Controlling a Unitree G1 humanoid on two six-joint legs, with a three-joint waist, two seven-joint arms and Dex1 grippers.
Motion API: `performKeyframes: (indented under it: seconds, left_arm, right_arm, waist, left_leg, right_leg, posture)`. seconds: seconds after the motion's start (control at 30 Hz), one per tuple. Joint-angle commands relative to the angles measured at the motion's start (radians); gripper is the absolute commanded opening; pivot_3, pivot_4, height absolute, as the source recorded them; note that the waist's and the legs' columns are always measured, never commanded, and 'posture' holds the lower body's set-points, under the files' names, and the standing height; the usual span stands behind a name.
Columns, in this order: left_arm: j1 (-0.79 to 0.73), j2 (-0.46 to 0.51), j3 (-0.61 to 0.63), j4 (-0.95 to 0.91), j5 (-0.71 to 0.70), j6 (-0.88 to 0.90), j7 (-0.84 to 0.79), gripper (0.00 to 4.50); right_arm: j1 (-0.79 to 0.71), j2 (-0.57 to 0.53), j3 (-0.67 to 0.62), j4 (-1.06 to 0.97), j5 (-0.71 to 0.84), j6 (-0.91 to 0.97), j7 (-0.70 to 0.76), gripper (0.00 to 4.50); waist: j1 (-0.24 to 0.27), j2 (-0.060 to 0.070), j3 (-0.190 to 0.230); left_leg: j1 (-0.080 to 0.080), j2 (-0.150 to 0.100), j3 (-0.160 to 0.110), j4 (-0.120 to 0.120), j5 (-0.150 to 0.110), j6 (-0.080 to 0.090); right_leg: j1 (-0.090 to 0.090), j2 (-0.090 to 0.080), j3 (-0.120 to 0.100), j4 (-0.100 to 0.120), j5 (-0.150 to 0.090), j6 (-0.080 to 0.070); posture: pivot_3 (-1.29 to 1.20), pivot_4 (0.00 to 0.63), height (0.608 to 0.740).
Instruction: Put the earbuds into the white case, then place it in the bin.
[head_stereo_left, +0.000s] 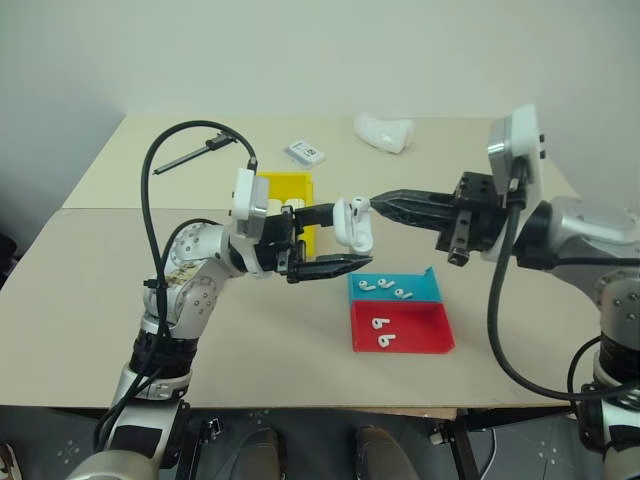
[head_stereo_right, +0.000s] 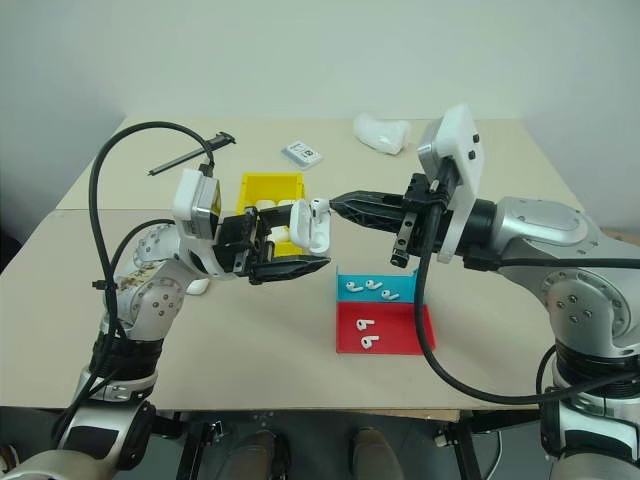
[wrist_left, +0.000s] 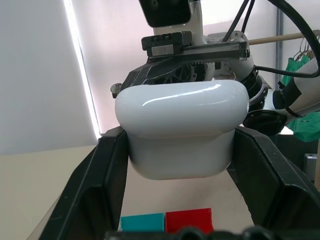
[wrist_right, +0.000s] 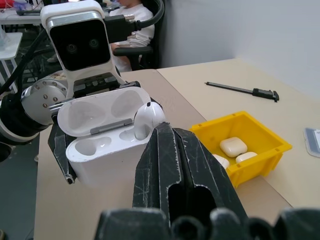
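Seating the first earbud (wrist_right: 146, 119) into the open white case (wrist_right: 102, 145), held in the air above the surface (head_stereo_left: 250, 330).

Your left claw (head_stereo_left: 330, 240) is clamped on the case body from both sides, lid flipped back toward that wrist, just in front of the yellow bin (head_stereo_left: 285, 188), which already holds a few closed cases. Your right claw (wrist_right: 170, 145) has its fingers pressed together, touching the bud's head, with its stem end down at the case's near socket; the far socket looks empty. Keep the left arm still, line the stem up with the socket and push straight along it, not sideways, since a skewed bud could jam or pop out. Back off only once it sits flush. More buds wait in the teal tray (head_stereo_left: 428, 292) and the red tray (head_stereo_left: 420, 325).
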Motion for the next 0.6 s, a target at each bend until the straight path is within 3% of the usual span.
performKeyframes:
  seconds: [0.03,0.6]
  left_arm:
    - [-0.017,-0.002,0.006,-0.018,-0.003,-0.010,0.001,2.81]
    - [-0.018,0.002,0.006,-0.013,0.001,-0.011,-0.001,2.81]
  right_arm:
    - [-0.005,-0.016,-0.035,-0.032,0.027,0.000,-0.004,0.06]
    - [0.009,-0.029,-0.042,-0.064,0.051,-0.021,0.014,0.06]
  waist:
    - [0.000,0.000,0.000]
    - [-0.001,0.000,0.000]
  left_leg:
    - [0.000,0.000,0.000,0.000,0.000,0.000]
    - [0.000,0.000,0.000,0.000,0.000,0.000]
  right_leg:
    - [0.000,0.000,0.000,0.000,0.000,0.000]
    - [0.000,0.000,0.000,0.000,0.000,0.000]
  posture:
    - [0.00,0.150,0.740]
    - [0.00,0.150,0.740]
